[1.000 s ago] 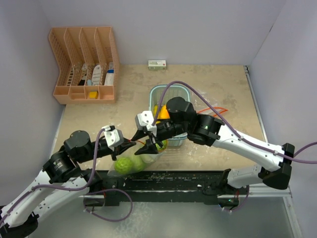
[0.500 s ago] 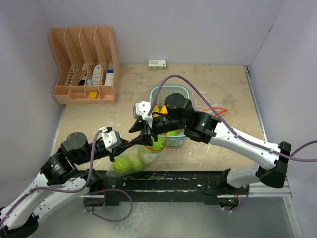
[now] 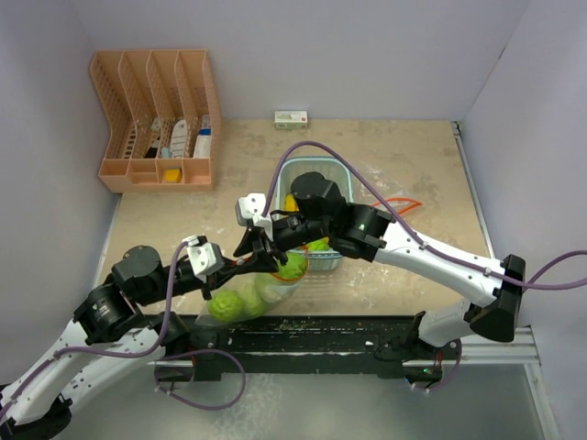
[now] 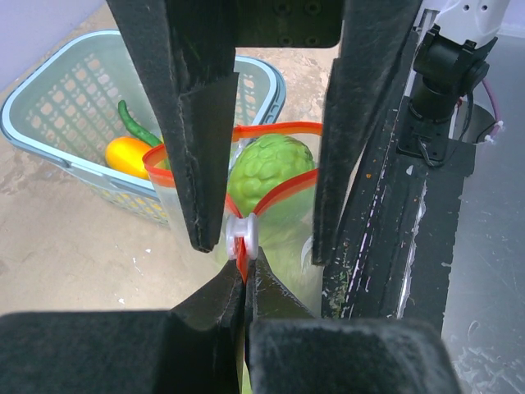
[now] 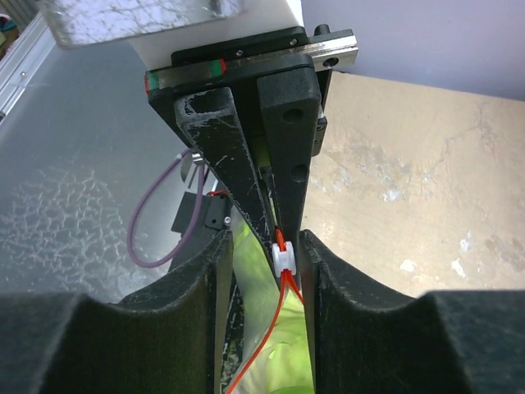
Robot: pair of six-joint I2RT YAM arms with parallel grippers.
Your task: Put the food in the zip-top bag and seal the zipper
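The clear zip-top bag (image 3: 249, 301) with an orange zipper holds three pale-green cabbages (image 3: 227, 305); one shows in the left wrist view (image 4: 271, 168). My left gripper (image 3: 244, 267) (image 4: 244, 267) is shut on the orange zipper strip just behind the white slider (image 4: 243, 235). My right gripper (image 3: 256, 245) (image 5: 264, 244) is open, its fingers (image 4: 201, 164) either side of the slider (image 5: 285, 257). The bag mouth beyond the slider stands open. An orange-yellow fruit (image 4: 127, 156) and a green chili (image 4: 135, 130) lie in the blue basket (image 4: 49, 107).
The basket (image 3: 316, 162) stands behind the bag, partly under my right arm. A pink organiser (image 3: 156, 119) is at the back left, a white-and-green box (image 3: 291, 118) against the back wall. Another clear bag with an orange zipper (image 3: 405, 203) lies right of the basket. A black rail (image 3: 312, 332) runs along the front.
My right gripper has moved left and back along the bag's top to the slider beside my left gripper. The bag's top edge has stayed at about the same height. My left gripper has hardly moved.
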